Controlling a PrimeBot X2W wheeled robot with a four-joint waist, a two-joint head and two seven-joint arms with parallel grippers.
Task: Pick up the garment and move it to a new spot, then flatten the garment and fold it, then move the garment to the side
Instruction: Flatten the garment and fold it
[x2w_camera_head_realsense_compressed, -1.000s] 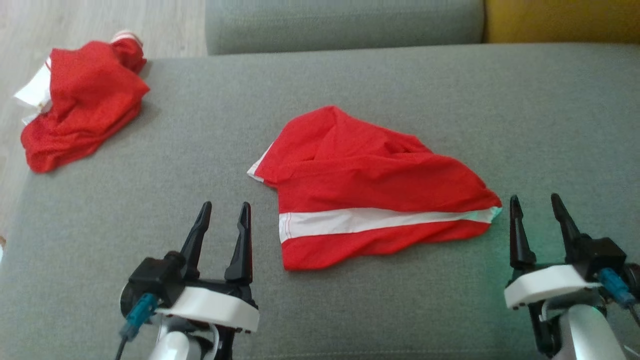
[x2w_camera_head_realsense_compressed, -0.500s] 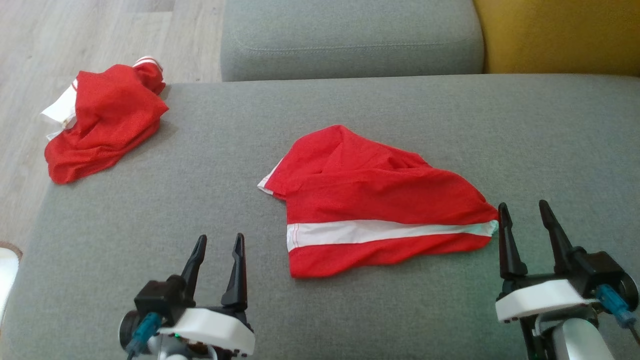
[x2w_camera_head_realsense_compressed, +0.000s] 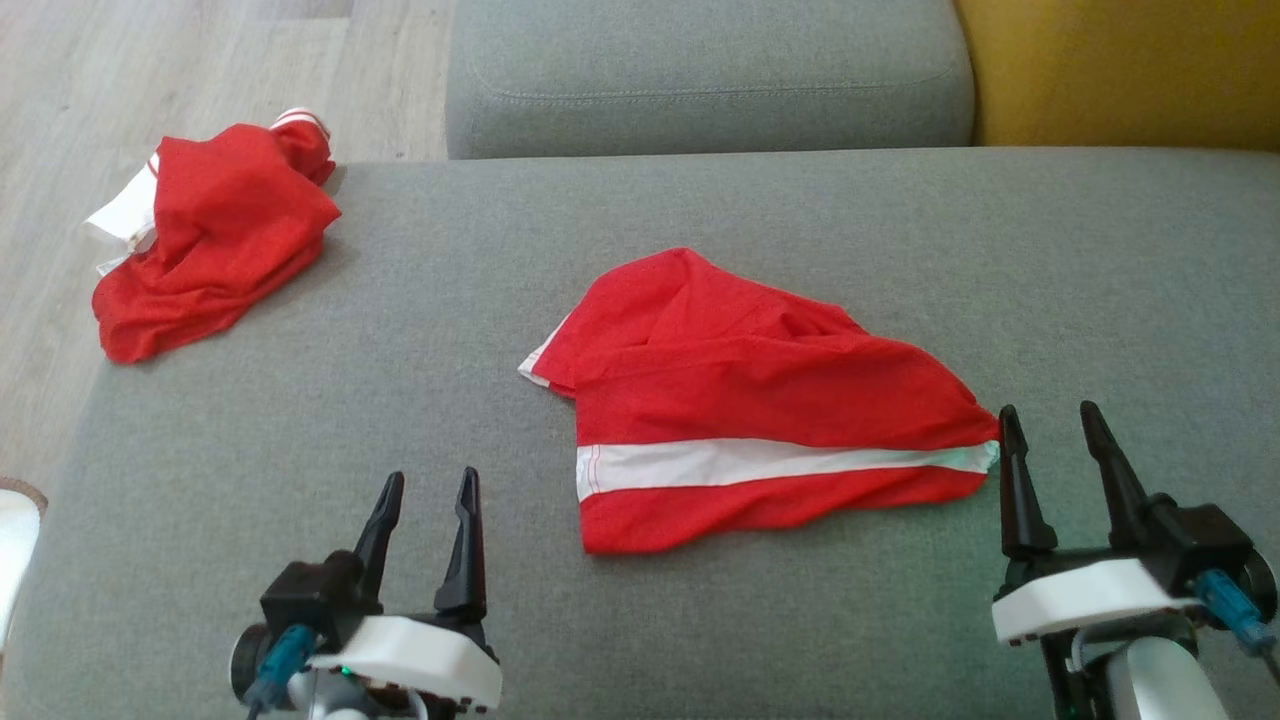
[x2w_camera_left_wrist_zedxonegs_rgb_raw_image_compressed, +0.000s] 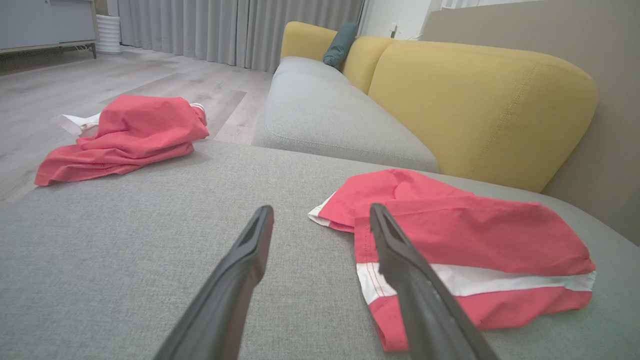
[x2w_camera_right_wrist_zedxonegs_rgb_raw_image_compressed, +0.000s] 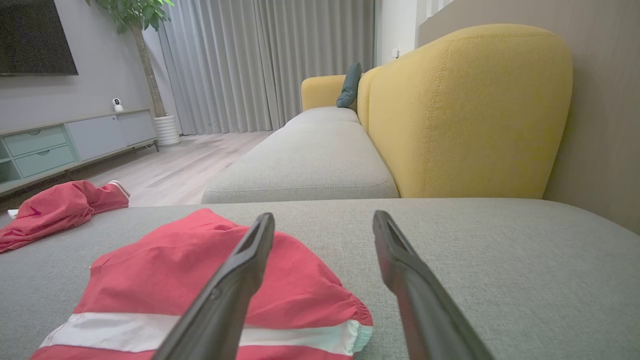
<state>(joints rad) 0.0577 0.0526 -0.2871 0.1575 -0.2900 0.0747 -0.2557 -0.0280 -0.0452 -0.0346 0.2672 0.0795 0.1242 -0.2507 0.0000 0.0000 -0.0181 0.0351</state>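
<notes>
A red garment with a white stripe (x2w_camera_head_realsense_compressed: 760, 410) lies loosely folded in the middle of the grey sofa seat (x2w_camera_head_realsense_compressed: 500, 300); it also shows in the left wrist view as the garment (x2w_camera_left_wrist_zedxonegs_rgb_raw_image_compressed: 465, 240) and in the right wrist view as the garment (x2w_camera_right_wrist_zedxonegs_rgb_raw_image_compressed: 210, 280). My left gripper (x2w_camera_head_realsense_compressed: 430, 480) stands open, near and left of the garment's lower left corner, holding nothing. My right gripper (x2w_camera_head_realsense_compressed: 1050, 412) is open too, just right of the garment's right tip, its left finger close to the cloth edge.
A second red garment with white trim (x2w_camera_head_realsense_compressed: 210, 235) lies bunched at the seat's far left corner, partly over the edge. A grey cushion (x2w_camera_head_realsense_compressed: 700, 70) and a yellow backrest (x2w_camera_head_realsense_compressed: 1120, 70) stand behind. Wooden floor (x2w_camera_head_realsense_compressed: 150, 60) lies to the left.
The head camera tilted, so the whole picture shifted downward. Both grippers stay open; the left one drew back a little toward me. The garment has not moved.
</notes>
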